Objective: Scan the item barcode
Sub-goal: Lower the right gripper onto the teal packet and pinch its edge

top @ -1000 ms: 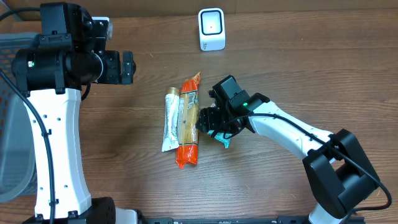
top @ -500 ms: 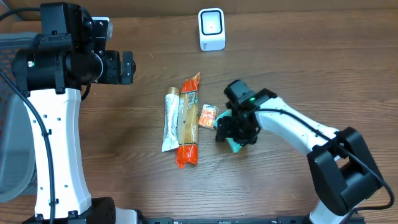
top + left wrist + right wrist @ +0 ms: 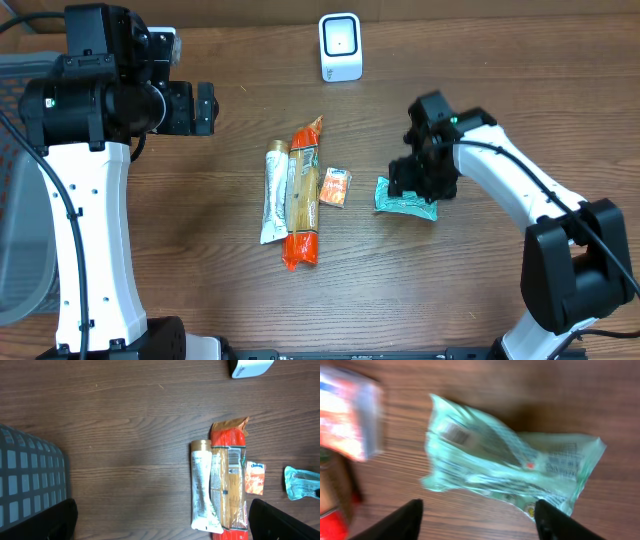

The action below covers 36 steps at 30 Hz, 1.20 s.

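A crumpled green packet lies flat on the wood table, right of the other items. My right gripper hovers over its right end, open, with the packet lying just beyond the fingertips and nothing between them. The white barcode scanner stands at the table's far edge. Held high at the left, my left gripper is wide open and empty. A printed label shows on the packet's upper side in the right wrist view.
A white tube, a long orange-red packet and a small orange packet lie side by side at the table's middle. A grey mesh basket sits at the left edge.
The right arm swung right, away from the pile, and the green packet shifted right with it. The small orange packet came into view. The left arm stayed still.
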### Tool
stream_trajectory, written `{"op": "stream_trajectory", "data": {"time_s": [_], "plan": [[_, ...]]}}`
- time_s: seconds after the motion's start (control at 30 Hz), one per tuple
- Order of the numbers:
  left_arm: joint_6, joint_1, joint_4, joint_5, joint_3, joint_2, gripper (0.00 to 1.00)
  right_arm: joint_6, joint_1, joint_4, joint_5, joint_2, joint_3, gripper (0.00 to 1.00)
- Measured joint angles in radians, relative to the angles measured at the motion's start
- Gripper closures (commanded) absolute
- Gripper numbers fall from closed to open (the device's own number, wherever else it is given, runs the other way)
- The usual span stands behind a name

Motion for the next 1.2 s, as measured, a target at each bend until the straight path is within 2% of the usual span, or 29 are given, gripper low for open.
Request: {"op": "stream_trajectory", "data": {"time_s": [0.07,0.1,0.17,0.33,0.7,1.0,1.1,1.2], "plan": [[0.0,0.0,0.0,0.0,0.0,0.0,0.0,0.0,0.004,-0.005,0.0,0.0,0.055,0.69],[0.0,0.0,0.0,0.0,0.0,0.0,0.0,-0.001,0.005,-0.001,0.0,0.0,0.08,0.76],[0.0,0.0,0.0,0.0,0.0,0.0,0.0,0.014,0.007,0.01,-0.001,0.0,0.103,0.83],[0.0,0.0,0.0,0.0,0.0,0.0,0.0,0.035,0.015,0.056,0.002,0.0,0.077,0.83],[0.0,0.0,0.0,0.0,0.0,0.0,0.0,0.086,0.046,0.223,0.001,0.035,-0.11,0.83],[0.0,0.0,0.0,0.0,0.0,0.0,0.0,0.1,0.043,0.248,-0.033,0.08,-0.105,0.82],[0.0,0.0,0.0,0.0,0.0,0.0,0.0,0.1,0.041,0.249,-0.041,0.081,-0.104,0.75],[0.0,0.0,0.0,0.0,0.0,0.0,0.0,0.084,0.041,0.249,-0.053,0.082,-0.103,0.63]]}}
